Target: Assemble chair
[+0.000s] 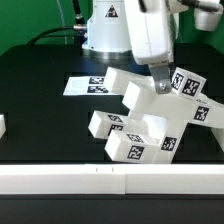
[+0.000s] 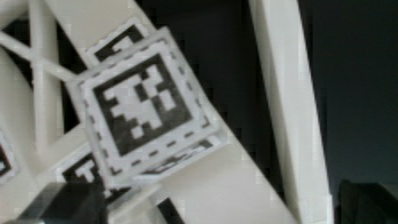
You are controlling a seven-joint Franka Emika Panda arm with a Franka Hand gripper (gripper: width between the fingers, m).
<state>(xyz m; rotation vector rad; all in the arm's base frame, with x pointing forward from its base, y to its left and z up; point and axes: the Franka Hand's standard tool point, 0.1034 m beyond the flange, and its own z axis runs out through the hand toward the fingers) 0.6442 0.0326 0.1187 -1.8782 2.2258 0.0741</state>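
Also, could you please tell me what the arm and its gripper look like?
The arm is glossy white with rounded, blocky casings, and its base carries a black-and-white triangular warning label. The gripper is slim, grey and tapered.

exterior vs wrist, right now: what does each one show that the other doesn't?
Exterior only: the arm hanging over the whole cluster of chair parts, the marker board lying flat behind them, and a white rail along the front.
Wrist only: a close-up of one tag on the cross-braced plate, with its pattern readable and a white bar beside it.
Both: matte white, tagged chair parts against the black table.
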